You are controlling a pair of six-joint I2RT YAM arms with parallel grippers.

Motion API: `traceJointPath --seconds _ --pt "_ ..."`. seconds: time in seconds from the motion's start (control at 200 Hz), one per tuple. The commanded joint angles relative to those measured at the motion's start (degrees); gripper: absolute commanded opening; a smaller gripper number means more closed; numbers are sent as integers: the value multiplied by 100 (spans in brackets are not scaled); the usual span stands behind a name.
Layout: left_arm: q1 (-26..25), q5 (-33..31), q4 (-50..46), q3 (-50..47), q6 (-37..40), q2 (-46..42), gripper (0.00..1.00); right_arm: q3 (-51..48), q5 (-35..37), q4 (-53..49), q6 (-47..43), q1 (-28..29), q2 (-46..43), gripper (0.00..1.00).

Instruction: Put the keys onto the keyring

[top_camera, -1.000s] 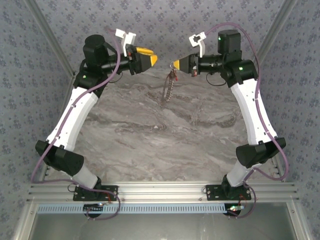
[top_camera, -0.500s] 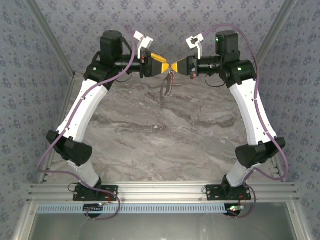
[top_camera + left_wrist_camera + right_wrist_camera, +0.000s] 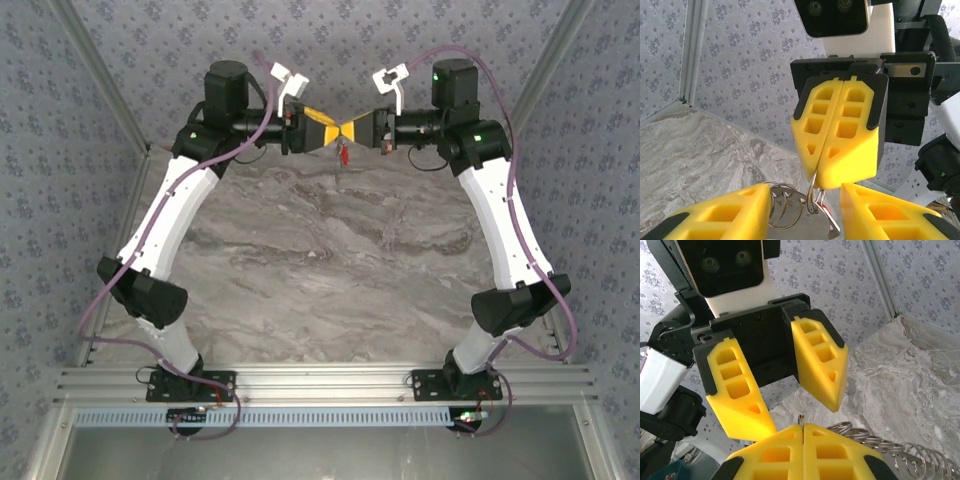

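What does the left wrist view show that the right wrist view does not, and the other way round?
Left wrist view: the right gripper from the front, shut on the keyring, with the red key hanging among the rings. Right wrist view: the left gripper facing the camera, jaws open. Both: grey rings of the keyring, the marble table and the flowered wall.

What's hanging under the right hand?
The keyring, pinched in the shut right hand, with a red key dangling below. A finger of the left hand covers part of the rings.
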Motion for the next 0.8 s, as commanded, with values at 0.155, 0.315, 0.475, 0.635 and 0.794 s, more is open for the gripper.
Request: traceJointPath --seconds 0.155,0.315,0.475,0.635,0.794 --pt "-100 334 159 443 -135 196 32 -71 -258 332 200 4 -16 0" --pt "-151 420 176 599 -171 287 15 -122 -253 378 227 12 -38 0" --pt "-204 509 100 723 -179 351 2 -232 -249 646 375 -5 -75 0" --pt "-231 599 11 746 -137 343 0 -440 -300 1118 714 -73 -145 0" --pt "-248 615 18 729 -144 308 0 -741 -306 1737 1191 -166 -257 0"
